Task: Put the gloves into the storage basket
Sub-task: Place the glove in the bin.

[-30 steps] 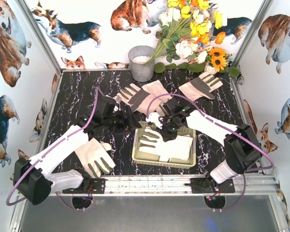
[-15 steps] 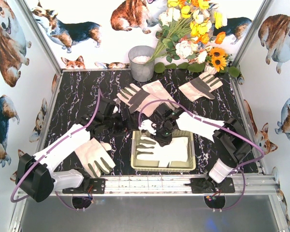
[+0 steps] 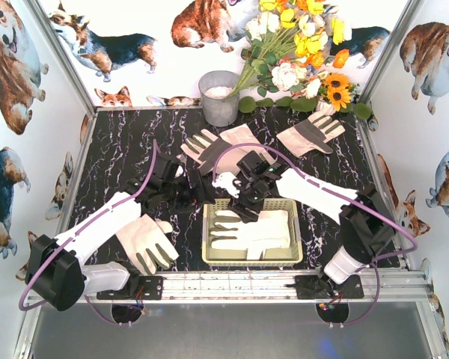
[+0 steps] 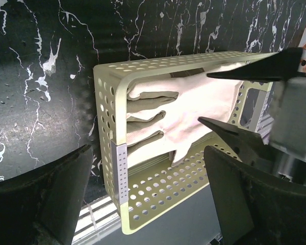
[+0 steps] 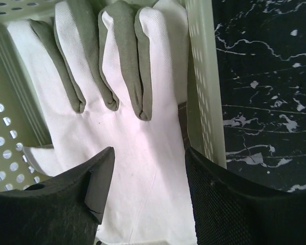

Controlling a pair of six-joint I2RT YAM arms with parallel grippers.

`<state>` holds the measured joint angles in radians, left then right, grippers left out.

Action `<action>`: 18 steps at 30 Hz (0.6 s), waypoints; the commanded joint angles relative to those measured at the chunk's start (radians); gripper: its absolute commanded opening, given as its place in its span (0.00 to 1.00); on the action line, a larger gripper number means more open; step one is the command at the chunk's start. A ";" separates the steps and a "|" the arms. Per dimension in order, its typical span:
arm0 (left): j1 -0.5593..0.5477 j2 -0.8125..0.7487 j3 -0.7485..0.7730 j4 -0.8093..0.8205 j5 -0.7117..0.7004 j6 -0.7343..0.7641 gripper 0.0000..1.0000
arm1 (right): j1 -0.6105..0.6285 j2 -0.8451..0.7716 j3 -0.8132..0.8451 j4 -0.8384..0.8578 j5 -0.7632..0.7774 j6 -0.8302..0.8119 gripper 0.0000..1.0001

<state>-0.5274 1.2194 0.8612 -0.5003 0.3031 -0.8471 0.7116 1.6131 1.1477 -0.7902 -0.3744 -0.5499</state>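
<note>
The right gripper [image 3: 241, 212] is hanging over the back part of the basket [image 3: 207, 241]. Its two fingers [image 5: 66, 199] are standing apart and it is holding nothing. Right under it a white glove [image 5: 127, 127] is lying flat inside the basket, with its fingers pointing at the left wall. The left gripper [image 3: 197, 196] is waiting just beside the basket's back left corner, wide open and holding nothing too. More gloves are lying out on the black table [image 3: 120, 149]. A near glove [image 3: 146, 243] is beside the left arm, a pile of gloves [image 3: 218, 148] is behind the basket, and a far glove [image 3: 310, 134] is at the back right. I think the soft cloth could be catching on a finger when the right arm goes up, and then the glove would be coming back out. The two arms are very near each other, so they could be bumping when one reaches for the pile, or the left one could be pushing the light basket away. I am seeing no words or labels anywhere, only dog pictures [image 3: 15, 60] on the walls.
</note>
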 commanded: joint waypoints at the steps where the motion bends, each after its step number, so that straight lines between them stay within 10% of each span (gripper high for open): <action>1: 0.010 0.010 0.015 0.005 0.012 0.020 0.84 | 0.002 -0.100 0.042 -0.026 0.001 0.046 0.59; 18: 0.019 -0.040 0.036 -0.075 -0.140 -0.010 0.84 | 0.002 -0.076 -0.135 0.108 -0.029 0.134 0.58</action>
<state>-0.5240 1.2182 0.8677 -0.5240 0.2520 -0.8444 0.7116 1.5177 1.0283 -0.7723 -0.3916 -0.4503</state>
